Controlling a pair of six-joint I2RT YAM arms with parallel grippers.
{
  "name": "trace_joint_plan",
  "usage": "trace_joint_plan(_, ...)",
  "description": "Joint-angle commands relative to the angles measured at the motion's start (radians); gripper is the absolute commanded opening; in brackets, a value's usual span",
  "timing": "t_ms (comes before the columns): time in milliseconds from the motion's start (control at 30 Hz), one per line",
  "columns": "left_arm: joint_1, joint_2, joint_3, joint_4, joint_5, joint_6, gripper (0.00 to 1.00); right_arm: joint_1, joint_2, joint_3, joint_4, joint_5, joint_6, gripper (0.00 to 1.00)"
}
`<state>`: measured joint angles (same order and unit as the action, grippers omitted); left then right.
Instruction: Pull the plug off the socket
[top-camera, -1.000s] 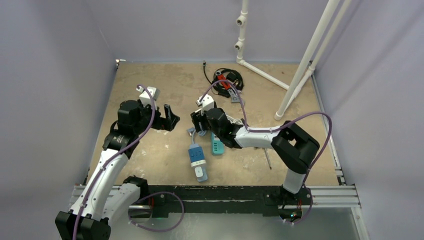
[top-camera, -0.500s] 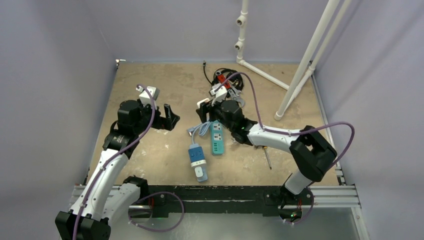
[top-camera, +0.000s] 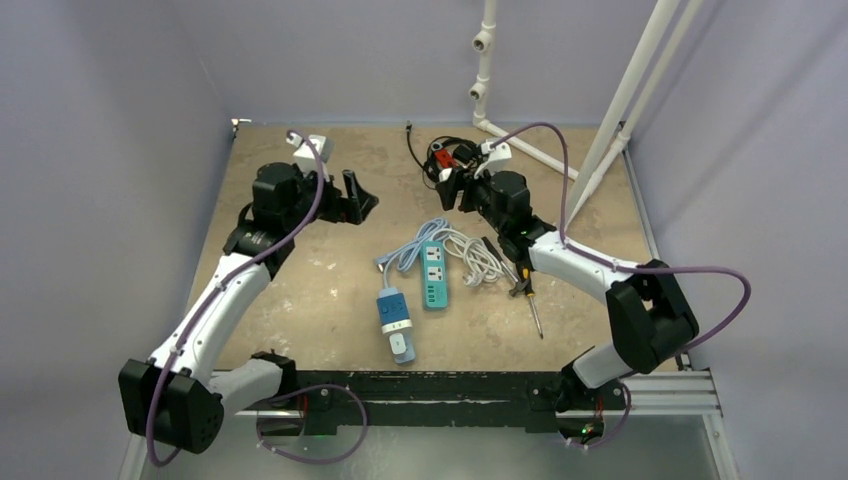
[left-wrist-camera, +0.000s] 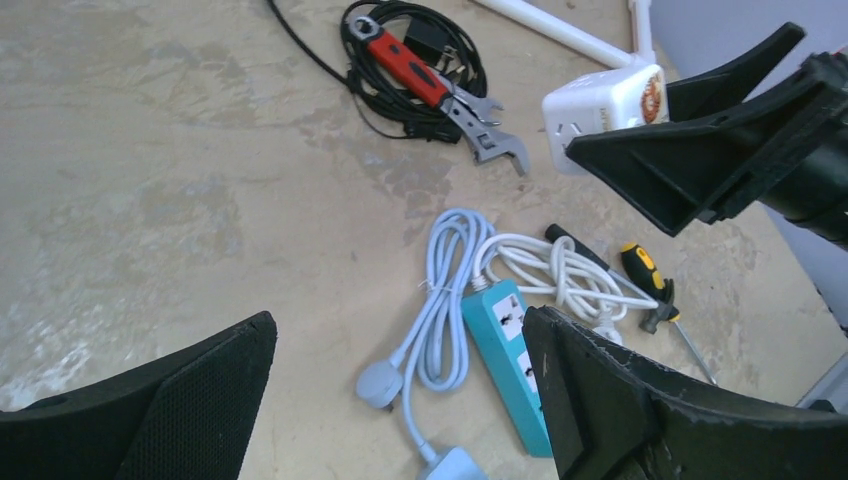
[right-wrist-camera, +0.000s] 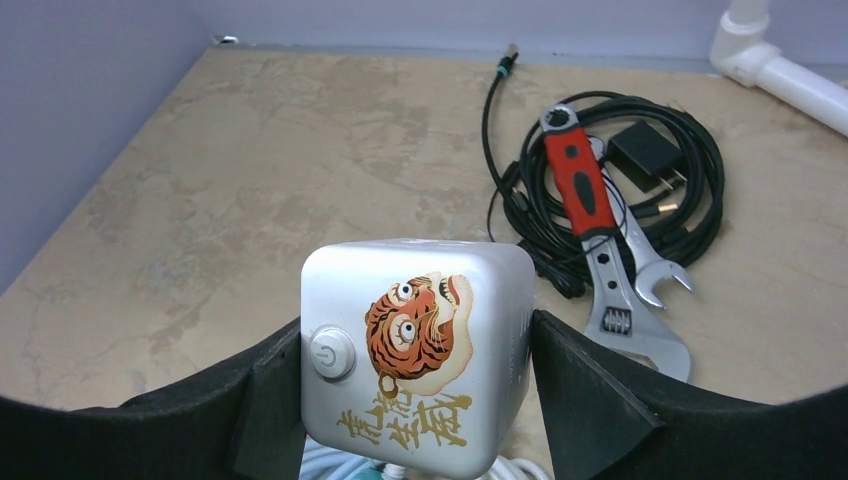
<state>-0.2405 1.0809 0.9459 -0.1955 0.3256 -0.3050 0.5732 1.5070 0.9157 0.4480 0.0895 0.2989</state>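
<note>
two arms reach out over the table. the left gripper hovers at left centre, turned toward the middle, its jaws spread wide and holding nothing. the right arm stretches forward to the back centre, and the right gripper has its jaws clamped on the sides of a white cube, held up off the table. the cube has a round power button and a tiger picture on the face toward the wrist camera. it is clear of the teal power strip, which lies flat nearer the bases. a coiled white cord lies against the strip, a blue power strip just beside it, and a screwdriver to the right. beyond the cube lie a red-handled wrench and a black cable bundle.
</note>
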Motion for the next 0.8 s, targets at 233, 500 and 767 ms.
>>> trace_joint_plan(233, -0.443, 0.062, -0.163, 0.100, -0.207, -0.233, 0.90, -0.027, -0.083, -0.033, 0.080, 0.194, 0.102, 0.00)
trace_joint_plan(500, -0.659, 0.259, -0.145, 0.235, -0.345, -0.334, 0.91, -0.040, -0.195, -0.137, 0.151, 0.262, 0.124, 0.00)
trace_joint_plan(767, -0.725, 0.424, -0.119, 0.210, -0.590, -0.359, 0.92, -0.042, -0.262, -0.175, 0.177, 0.261, 0.127, 0.00)
